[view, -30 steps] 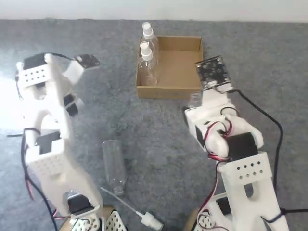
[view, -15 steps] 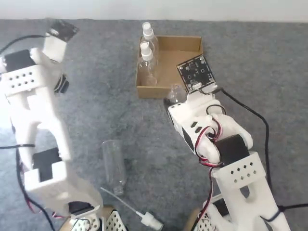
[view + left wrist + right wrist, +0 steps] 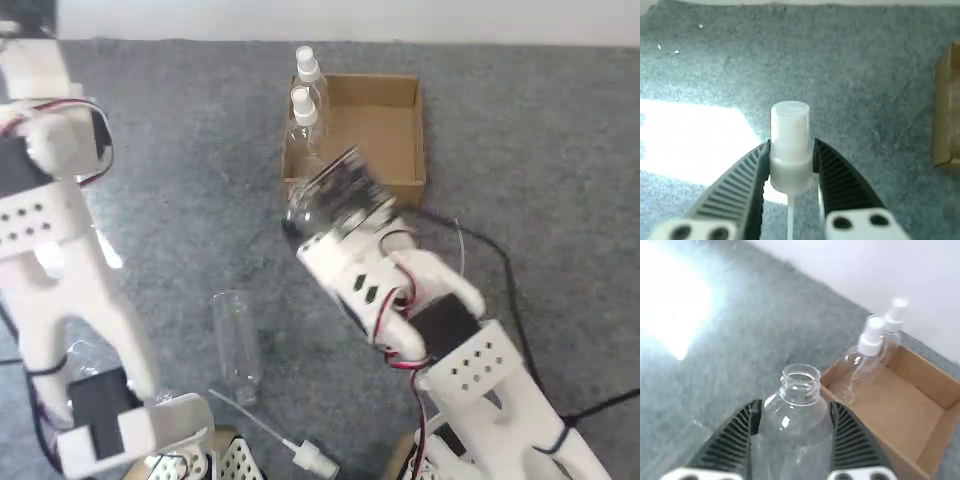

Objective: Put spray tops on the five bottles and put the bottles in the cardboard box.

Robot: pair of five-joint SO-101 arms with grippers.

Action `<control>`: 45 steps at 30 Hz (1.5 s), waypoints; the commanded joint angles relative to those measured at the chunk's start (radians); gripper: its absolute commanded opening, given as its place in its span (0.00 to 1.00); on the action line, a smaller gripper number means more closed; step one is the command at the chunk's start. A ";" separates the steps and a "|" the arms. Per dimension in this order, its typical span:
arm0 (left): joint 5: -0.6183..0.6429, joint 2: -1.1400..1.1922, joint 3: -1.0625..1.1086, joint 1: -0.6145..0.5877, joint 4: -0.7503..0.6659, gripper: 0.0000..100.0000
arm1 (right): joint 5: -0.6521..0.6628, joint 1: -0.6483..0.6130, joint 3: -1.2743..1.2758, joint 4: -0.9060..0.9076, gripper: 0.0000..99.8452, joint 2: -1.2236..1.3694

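Over the last second the right arm (image 3: 400,290) has swung left, from in front of the near right corner of the cardboard box (image 3: 420,120) to just in front of its near left corner. It carried its bottle along with it. The left arm (image 3: 50,230) has risen and drawn back to the far left edge of the scene.

The right gripper (image 3: 795,412) is clamped on an open bottle (image 3: 799,390). One black finger presses each side of the bottle's shoulder, and the bare neck stands upright between them. In the high view that bottle (image 3: 305,205) hangs over the grey carpet (image 3: 180,180), close to the box's near wall.

The left gripper (image 3: 790,146) is closed around a spray top (image 3: 790,145). Its white cap points up, and its thin tube hangs down between the fingers.

Two capped bottles (image 3: 305,125) stand upright one behind the other along the box's left wall. Nearer, left of the right arm, a bare bottle (image 3: 237,345) lies on its side on the carpet. A loose spray top (image 3: 312,459) lies just nearer than that, its tube stretched toward the bottle's mouth.
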 commanded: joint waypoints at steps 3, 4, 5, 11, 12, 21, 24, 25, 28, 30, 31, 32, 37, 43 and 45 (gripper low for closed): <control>0.170 -0.157 -0.036 0.006 -0.046 0.01 | 0.123 -0.039 0.083 -0.147 0.01 -0.039; 0.199 -0.178 -0.036 0.011 -0.046 0.01 | 0.110 -0.041 0.095 -0.163 0.01 -0.039; 0.229 -0.198 -0.036 0.023 -0.046 0.01 | 0.097 -0.042 0.109 -0.183 0.01 -0.039; 0.362 -0.301 -0.035 0.133 -0.041 0.01 | 0.064 -0.068 0.187 -0.306 0.01 -0.039; 0.381 -0.310 -0.035 0.153 -0.043 0.01 | 0.064 -0.068 0.204 -0.335 0.01 -0.039; 0.479 -0.334 -0.039 0.311 -0.048 0.01 | 0.064 -0.068 0.296 -0.481 0.01 -0.041; 0.502 -0.334 -0.038 0.358 -0.064 0.01 | 0.064 -0.070 0.315 -0.515 0.01 -0.041; 0.511 -0.334 -0.038 0.370 -0.068 0.01 | 0.064 -0.070 0.322 -0.532 0.01 -0.041; 0.535 -0.334 -0.036 0.408 -0.068 0.01 | 0.064 -0.070 0.333 -0.553 0.01 -0.041; 0.548 -0.334 -0.036 0.431 -0.071 0.01 | 0.064 -0.070 0.336 -0.555 0.01 -0.041; 0.548 -0.334 -0.036 0.439 -0.081 0.01 | 0.064 -0.071 0.336 -0.555 0.01 -0.041; 0.548 -0.333 -0.035 0.443 -0.091 0.01 | 0.064 -0.079 0.336 -0.555 0.01 -0.041; 0.575 -0.334 0.007 0.443 -0.140 0.01 | 0.064 -0.125 0.338 -0.550 0.01 -0.041; 0.575 -0.336 0.160 0.443 -0.235 0.01 | 0.064 -0.128 0.338 -0.549 0.01 -0.079; 0.575 -0.353 0.193 0.443 -0.253 0.01 | 0.064 -0.128 0.339 -0.545 0.01 -0.119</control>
